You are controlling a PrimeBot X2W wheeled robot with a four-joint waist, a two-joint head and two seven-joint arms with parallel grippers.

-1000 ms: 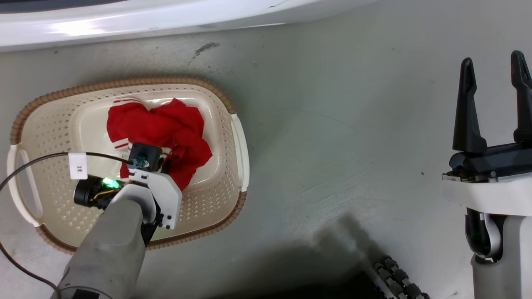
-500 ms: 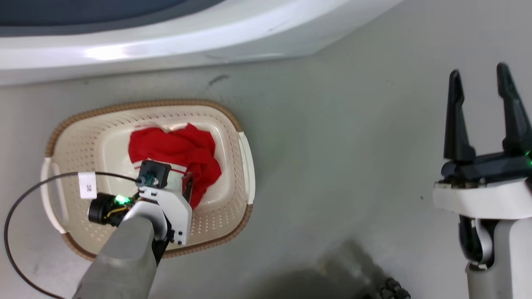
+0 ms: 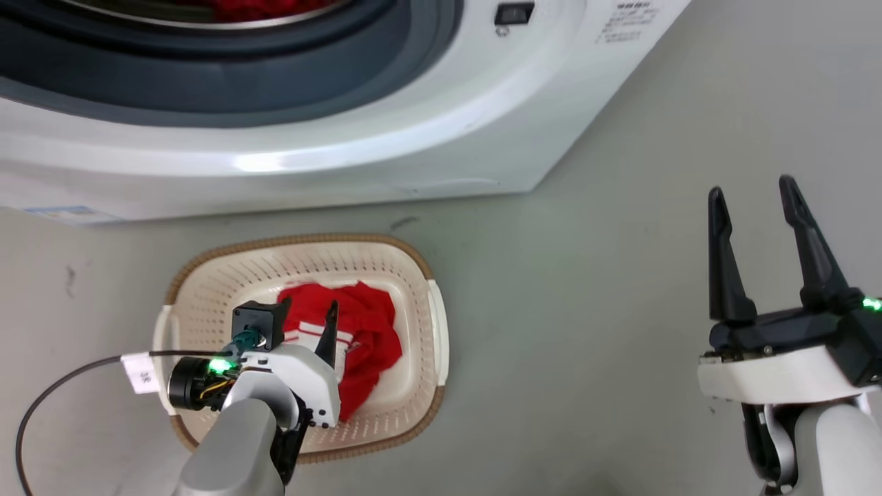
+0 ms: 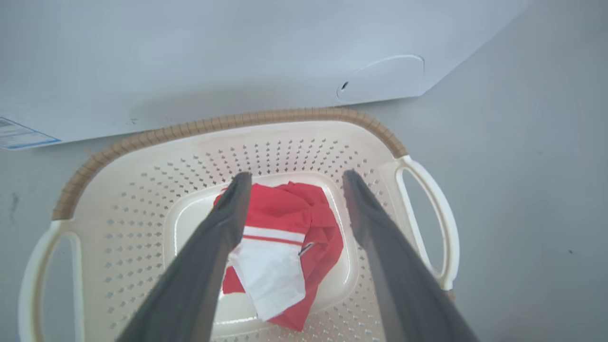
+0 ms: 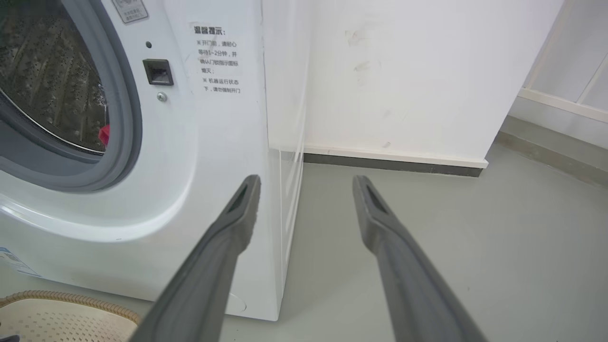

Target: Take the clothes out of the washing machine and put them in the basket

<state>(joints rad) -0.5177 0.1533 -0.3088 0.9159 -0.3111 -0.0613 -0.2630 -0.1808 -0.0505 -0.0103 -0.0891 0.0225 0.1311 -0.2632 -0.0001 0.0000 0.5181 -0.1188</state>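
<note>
In the right wrist view, grey floor [image 3: 586, 310] runs past the washer [image 3: 413, 138] to a white wall [image 5: 403, 71]. Basket [image 3: 413, 265] sits on the floor just before the washer, with clothes [image 4: 285, 223] inside. Left gripper [image 4: 297, 176] hangs over them, jaws apart and empty. Right gripper [image 3: 752, 189] is spread over bare floor. Red fabric [image 5: 103, 134] shows in the drum [image 5: 52, 85].

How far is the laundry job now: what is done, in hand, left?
Done: a red striped garment lies in the cream perforated plastic basket. In hand: nothing; left gripper and right gripper are open. Left: red fabric shows inside the white washing machine.
</note>
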